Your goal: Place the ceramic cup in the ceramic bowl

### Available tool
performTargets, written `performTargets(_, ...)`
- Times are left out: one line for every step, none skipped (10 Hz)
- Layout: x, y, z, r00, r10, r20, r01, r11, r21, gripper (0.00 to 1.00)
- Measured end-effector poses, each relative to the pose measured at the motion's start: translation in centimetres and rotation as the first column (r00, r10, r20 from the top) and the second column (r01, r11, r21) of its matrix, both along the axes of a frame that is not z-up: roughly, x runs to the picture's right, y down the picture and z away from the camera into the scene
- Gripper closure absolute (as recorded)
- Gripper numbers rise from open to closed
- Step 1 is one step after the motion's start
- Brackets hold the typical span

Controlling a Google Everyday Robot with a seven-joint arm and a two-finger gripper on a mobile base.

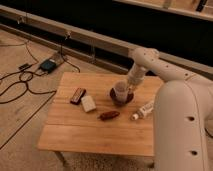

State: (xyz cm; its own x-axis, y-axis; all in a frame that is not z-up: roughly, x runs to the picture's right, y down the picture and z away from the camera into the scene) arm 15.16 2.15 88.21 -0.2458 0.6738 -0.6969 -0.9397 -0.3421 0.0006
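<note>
The small white ceramic cup [120, 91] stands upright inside the dark maroon ceramic bowl [121, 99] at the middle right of the wooden table [100, 132]. My gripper [131, 84] is at the end of the white arm, just to the right of and slightly above the cup's rim, close to it.
On the table lie a dark rectangular item [78, 95], a white block [88, 103], a reddish-brown oblong item [109, 115] and a white bottle [143, 111] on its side. My white body [180, 130] fills the right. Cables and a box [48, 64] lie on the floor at the left.
</note>
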Motion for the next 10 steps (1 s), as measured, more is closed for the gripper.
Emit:
performTargets(0.0,0.1,0.0,1.0,0.002,0.007,-0.002,1.0,-0.002,0.2)
performTargets(-0.2,0.1,0.0,1.0,0.002,0.018,-0.002,1.0,-0.003,0.2)
performTargets(-0.3,0.1,0.0,1.0,0.002,0.026,-0.002,1.0,-0.002,0.2)
performTargets(-0.5,0.0,-0.1,0.999,0.001,0.038,-0.001,1.0,-0.001,0.2)
performTargets(-0.7,-0.1,-0.2,0.999,0.001,0.047,-0.001,1.0,0.0,0.2)
performTargets(-0.8,-0.1,-0.3,0.998,0.0,0.056,0.0,1.0,-0.001,0.2)
performTargets(-1.0,-0.3,-0.6,0.998,-0.001,0.067,0.001,1.0,0.003,0.2)
performTargets(-1.1,-0.6,-1.0,0.997,-0.003,0.076,0.002,0.9999,0.01,0.2)
performTargets(-1.4,-1.6,-1.8,0.995,-0.01,0.095,0.007,0.9992,0.04,0.2)
performTargets(-1.5,-2.2,-2.3,0.995,-0.017,0.103,0.01,0.998,0.062,0.2)
